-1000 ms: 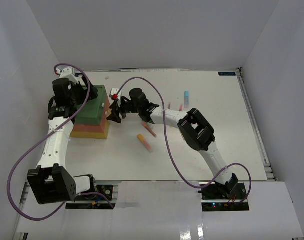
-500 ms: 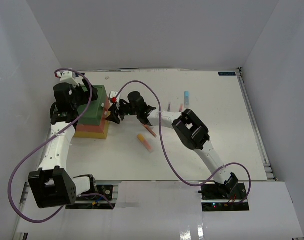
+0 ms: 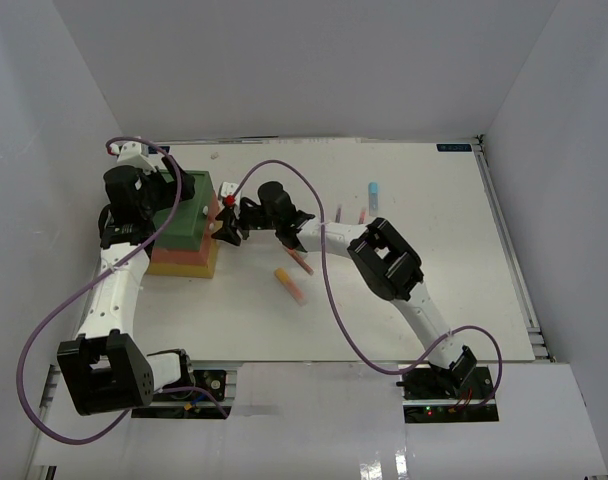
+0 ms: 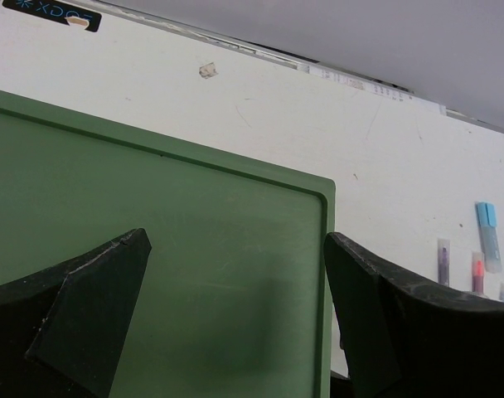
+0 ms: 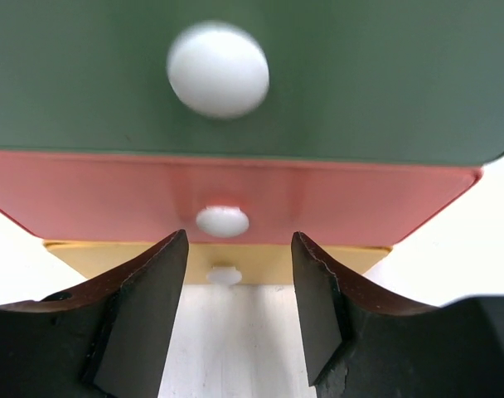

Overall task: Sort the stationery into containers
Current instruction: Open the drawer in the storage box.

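Green-topped containers [image 3: 189, 228], from above, stand left on the bench [image 3: 434, 280]; stationery [image 3: 290, 284] lies loose beside them. Left wrist: left gripper [image 4: 235, 249] spread above the green lid [image 4: 152, 182]; unbraced, the containers may slide. Right wrist: right gripper [image 5: 238, 249] closing, tips flanking the red bin's white knob [image 5: 222, 220]; a shallow pinch could slip off.

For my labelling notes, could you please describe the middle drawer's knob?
Left on the table stands a stack of bins: green over red over yellow. Its front, facing the right pincer, carries three white knobs in a column. Pick the red bin's knob, below the green bin's knob and above the yellow bin's knob.
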